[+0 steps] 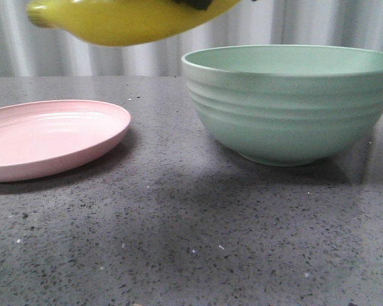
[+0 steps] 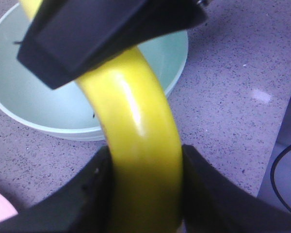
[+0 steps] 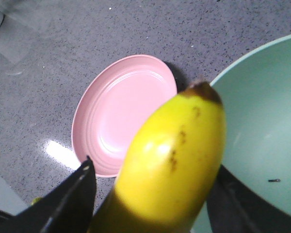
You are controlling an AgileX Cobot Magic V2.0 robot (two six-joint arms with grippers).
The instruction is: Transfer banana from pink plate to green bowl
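The yellow banana hangs in the air at the top of the front view, above the gap between the empty pink plate and the green bowl. My left gripper is shut on the banana, with both fingers pressed on its sides. My right gripper has the banana's body between its fingers, with the dark tip sticking out beyond them, and a gap shows beside one finger. That gripper's black body crosses the banana in the left wrist view. The bowl lies below.
The plate and the bowl stand side by side on a grey speckled tabletop. A pale curtain hangs behind. A black cable lies off the table's edge.
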